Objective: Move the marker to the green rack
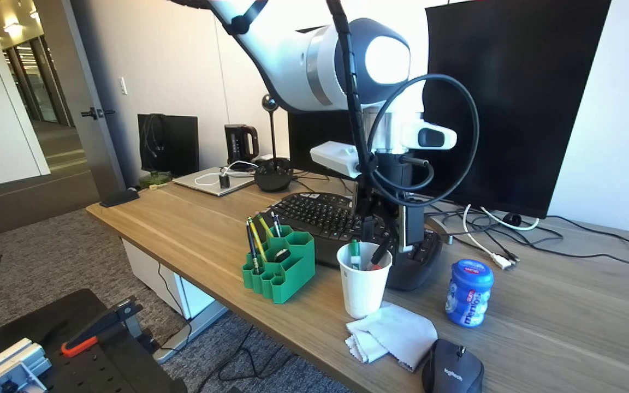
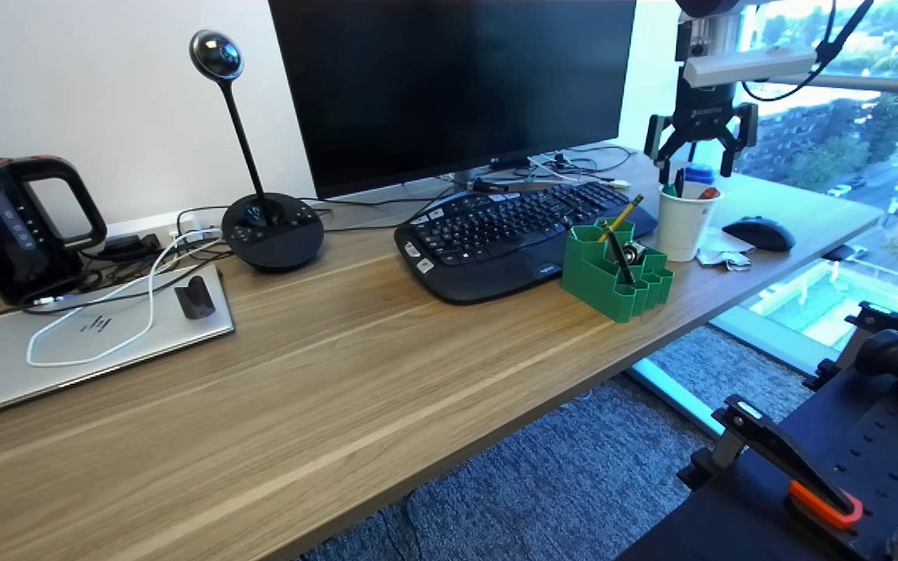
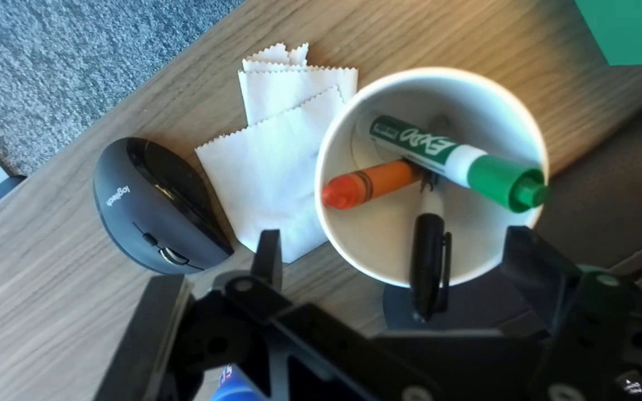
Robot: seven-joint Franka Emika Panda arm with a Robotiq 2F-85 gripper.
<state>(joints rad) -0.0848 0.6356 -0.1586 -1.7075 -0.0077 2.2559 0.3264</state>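
Note:
The black marker [image 3: 428,262] leans in the white paper cup [image 1: 362,297], its dark capped end sticking out past the rim in the wrist view. It shares the cup with a green Expo marker [image 3: 460,161] and an orange crayon [image 3: 374,184]. My gripper [image 3: 395,234] is open above the cup, one finger on each side of the black marker, and touches neither side of it. In an exterior view the gripper [image 2: 696,167] points straight down over the cup. The green rack [image 1: 298,273] stands beside the cup and holds pencils and pens in several compartments.
A black keyboard [image 2: 511,241] lies behind the rack and cup. Near the cup are a folded white cloth [image 1: 393,333], a dark mouse [image 1: 452,368] and a blue gum bottle [image 1: 469,293]. A large monitor [image 1: 511,109] rises behind the arm. The desk's front edge runs close by.

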